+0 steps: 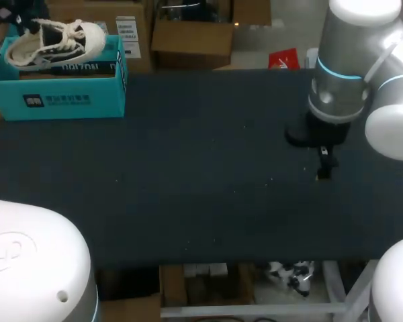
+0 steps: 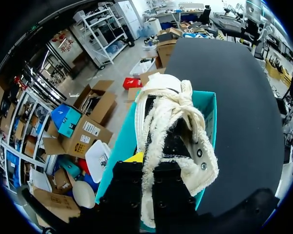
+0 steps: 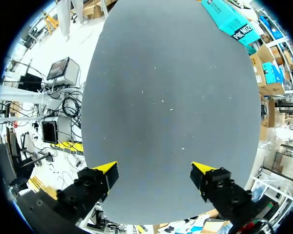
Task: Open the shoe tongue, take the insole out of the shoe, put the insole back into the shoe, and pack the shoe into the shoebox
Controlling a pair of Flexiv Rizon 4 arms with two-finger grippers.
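Over the teal shoebox [image 1: 54, 100], the likely light, soft shoe [image 2: 173, 122] is pinched at its fleecy collar by left gripper [image 2: 147, 166], stiffer sole probably safer; right gripper [image 3: 154, 175] splayed, empty.

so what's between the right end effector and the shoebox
Nothing but bare table lies between the right end effector and the shoebox; both the head view and the right wrist view show it.

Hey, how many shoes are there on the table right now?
1. The white shoe is held over the open teal shoebox at the far left corner of the table. A second could be hidden inside the box.
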